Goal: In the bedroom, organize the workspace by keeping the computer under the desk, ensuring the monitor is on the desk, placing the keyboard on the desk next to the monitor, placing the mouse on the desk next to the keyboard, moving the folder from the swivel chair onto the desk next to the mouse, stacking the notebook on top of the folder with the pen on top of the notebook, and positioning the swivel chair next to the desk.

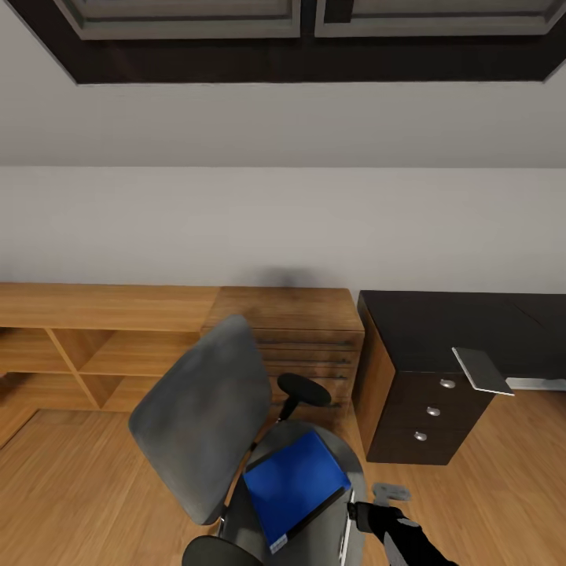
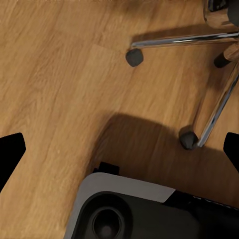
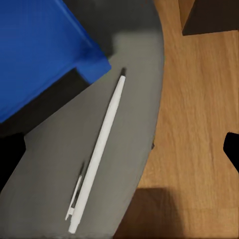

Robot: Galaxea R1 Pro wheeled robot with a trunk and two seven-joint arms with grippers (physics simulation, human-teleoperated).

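Shelving (image 1: 102, 330): a low light-wood unit runs along the wall at the far left, open cubbies below. It plays no part in the job.

Chair (image 1: 196, 409): the grey swivel chair stands on the wooden floor, backrest toward the shelving and seat toward the robot. It sits apart from the worktop, so it has yet to be pushed in.

Left hand (image 2: 119, 149): hangs low beside the chair's chrome legs and castors. Its dark fingertips sit at opposite edges of the left wrist view, spread wide with nothing between them, probably just parked out of the way.

Folder (image 1: 295, 483): the bright blue folder lies flat on the chair seat, one corner pointing toward the pen's tip.

Pen (image 3: 99, 149): a thin white pen lies loose on the grey seat, just beside the folder's corner and close to the seat's edge.

Right hand (image 1: 369, 515): reaches in at the seat's edge, close over the pen, likely lining up to pick it. Fingers look spread and empty.

Worktop (image 1: 464, 330): the glossy black worktop stands at the right with its knobbed drawer unit. A thin grey slab (image 1: 481, 369) overhangs its front corner; I cannot tell what it is.
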